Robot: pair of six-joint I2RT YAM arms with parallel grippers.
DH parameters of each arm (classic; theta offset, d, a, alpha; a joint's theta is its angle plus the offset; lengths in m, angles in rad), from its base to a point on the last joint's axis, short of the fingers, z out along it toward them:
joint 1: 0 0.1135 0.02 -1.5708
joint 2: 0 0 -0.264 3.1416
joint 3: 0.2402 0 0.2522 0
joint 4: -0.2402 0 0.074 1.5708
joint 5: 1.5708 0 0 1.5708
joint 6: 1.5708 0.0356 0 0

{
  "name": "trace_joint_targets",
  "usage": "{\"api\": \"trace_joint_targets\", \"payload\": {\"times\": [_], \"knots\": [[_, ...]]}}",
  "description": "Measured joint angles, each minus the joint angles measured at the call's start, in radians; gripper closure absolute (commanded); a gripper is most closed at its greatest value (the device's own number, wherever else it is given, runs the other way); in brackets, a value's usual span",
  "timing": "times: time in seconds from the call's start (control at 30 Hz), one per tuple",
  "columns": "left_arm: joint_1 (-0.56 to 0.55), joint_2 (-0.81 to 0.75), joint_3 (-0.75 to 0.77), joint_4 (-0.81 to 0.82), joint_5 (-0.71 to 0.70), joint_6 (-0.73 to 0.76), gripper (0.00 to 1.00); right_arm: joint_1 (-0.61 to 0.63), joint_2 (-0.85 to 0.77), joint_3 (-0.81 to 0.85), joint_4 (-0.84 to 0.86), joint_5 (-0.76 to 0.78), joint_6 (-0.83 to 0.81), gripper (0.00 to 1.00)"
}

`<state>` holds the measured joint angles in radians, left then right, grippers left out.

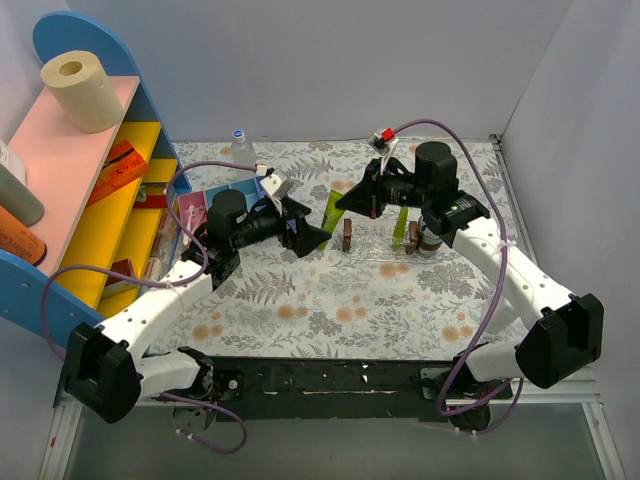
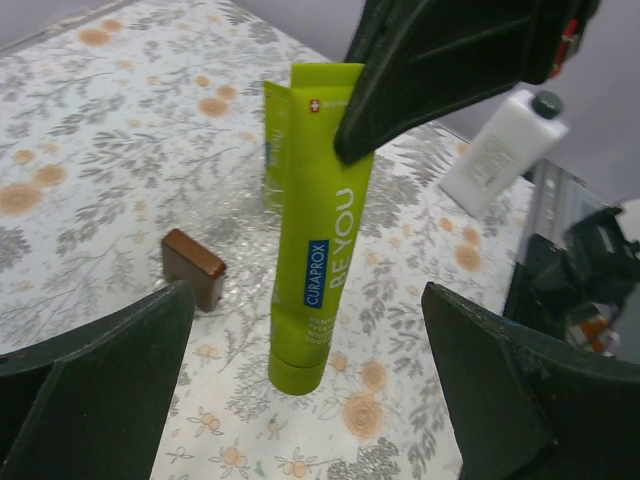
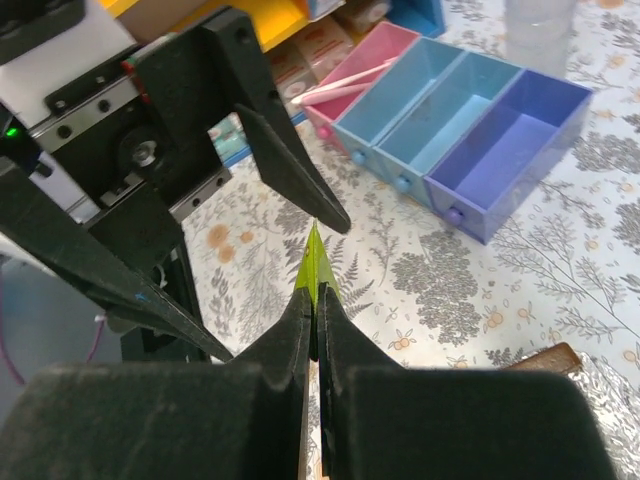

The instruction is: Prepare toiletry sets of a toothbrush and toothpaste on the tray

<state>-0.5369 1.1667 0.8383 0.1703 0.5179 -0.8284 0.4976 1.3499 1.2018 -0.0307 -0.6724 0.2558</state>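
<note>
**Tube held by the right arm, left jaws wide**

A floral tabletop fills the middle of the overhead view, with white walls behind and a coloured shelf at the far left. Near the centre, the right gripper [image 3: 314, 300] has its jaws clenched on the flat edge of a green toothpaste [image 2: 320, 250], which hangs upright with its cap end down. Whether the cap touches the table I cannot tell.

The left gripper [image 1: 308, 236] faces it from the left with its jaws released. One finger stands on either side of the tube and neither touches it.

Just right of the tube, the clear tray [image 1: 380, 252] is faint against the pattern and seems to carry a second green tube [image 1: 400, 226]. A small brown block [image 2: 193, 266] sits near the hanging tube.

In the upper part of the right wrist view, the pink toothbrush [image 3: 345, 82] lies in the pink section of a compartment box [image 3: 470, 110]. A white bottle [image 2: 505, 150] stands at the upper right of the left wrist view.
</note>
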Motion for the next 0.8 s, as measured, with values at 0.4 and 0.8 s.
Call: {"api": "trace_joint_targets", "payload": {"times": [0.4, 0.8], "knots": [[0.025, 0.097, 0.058, -0.02, 0.387, -0.069, 0.15, -0.011, 0.0, 0.05, -0.041, -0.242, -0.049, 0.99], [0.026, 0.128, 0.058, 0.0, 0.419, -0.118, 0.54, -0.012, -0.006, 0.049, -0.021, -0.304, -0.032, 0.99]]}}
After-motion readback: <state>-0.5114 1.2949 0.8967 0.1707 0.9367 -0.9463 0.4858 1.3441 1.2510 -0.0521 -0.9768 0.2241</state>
